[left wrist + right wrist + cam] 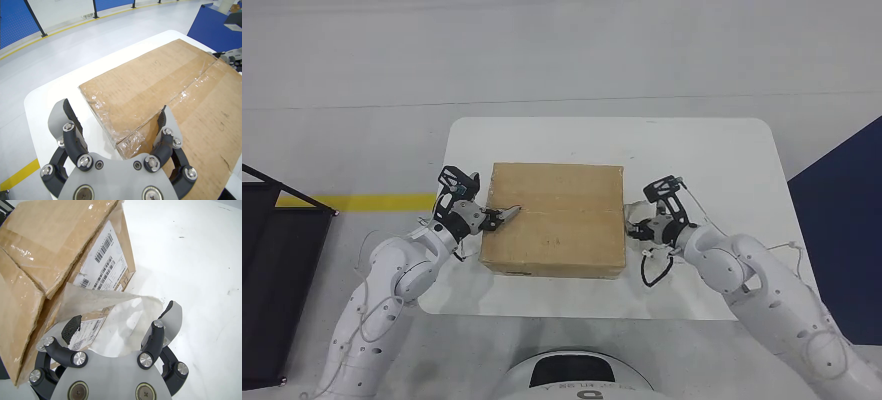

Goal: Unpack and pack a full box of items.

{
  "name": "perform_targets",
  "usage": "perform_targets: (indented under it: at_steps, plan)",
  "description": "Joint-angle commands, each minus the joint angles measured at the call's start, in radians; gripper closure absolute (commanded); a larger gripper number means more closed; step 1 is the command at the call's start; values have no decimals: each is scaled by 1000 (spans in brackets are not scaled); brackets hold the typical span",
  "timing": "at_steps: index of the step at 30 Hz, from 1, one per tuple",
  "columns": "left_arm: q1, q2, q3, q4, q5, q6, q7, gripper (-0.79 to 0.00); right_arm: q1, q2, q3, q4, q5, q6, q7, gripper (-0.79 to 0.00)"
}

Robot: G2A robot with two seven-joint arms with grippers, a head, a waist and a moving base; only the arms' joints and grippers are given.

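Jaws stood wide apart on my left gripper point(115, 106), holding nothing. 1 finger sat at the centre seam on top of the box point(557, 215), where a flap corner had lifted. The other hung off the box's end, over the worktop point(692, 150). My right gripper point(122, 313) was just as open and empty beside the opposite end wall, with a peeled strip point(105, 296) of film curling between its fingers. The closed box sat mid-worktop, between the 2 grippers.

I judged it stiff corrugated board, though worn and soft along the edges. The clear tape point(189, 89) looked slick, so a pinch there might slip. If full, it was probably heavy: better to raise 1 flap by its free edge at the seam than to shift the whole box.

My left wrist view gave me the split tape and the raised flap corner, which the top view flattened. My right wrist view gave me the label and the gap under the top flaps, which the top view did not show from above.
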Motion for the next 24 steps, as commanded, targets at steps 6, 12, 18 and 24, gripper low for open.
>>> perform_targets:
  at_steps: [6, 12, 18, 24]
  plan:
    - [0, 0, 0, 0, 0, 0, 0, -785, 49, -25, -28, 29, 41, 40, -15, -785]
    - [0, 0, 0, 0, 0, 0, 0, -785, 40, -34, -3, 32, 88, 18, -76, -785]
    - [0, 0, 0, 0, 0, 0, 0, -785, -23, -29, 76, 4, 134, -38, -158, -785]
    - [0, 0, 0, 0, 0, 0, 0, -785, -76, -25, 141, -43, 144, -58, -187, -785]
